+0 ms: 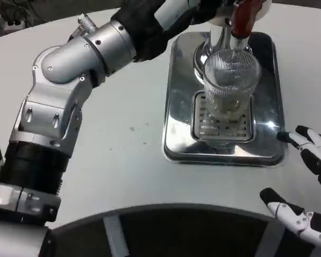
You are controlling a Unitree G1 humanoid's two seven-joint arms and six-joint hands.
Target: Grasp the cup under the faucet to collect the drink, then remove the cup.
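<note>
Standing on the slotted grate (223,122) of the steel drip tray (176,134), our ribbed clear cup (229,85) sits under the faucet (240,24). We see our right hand (305,182) near the tray's near right corner, fingers spread, holding nothing. Our left forearm (80,59) reaches toward the tap; we cannot tell its fingers' state.

Left hand: past top edge of frame, grip state indeterminable. Right hand (310,182): cut by right edge, lower right. Faucet (240,21): top cropped. Cup (230,80) contents unclear through ribbed glass.
</note>
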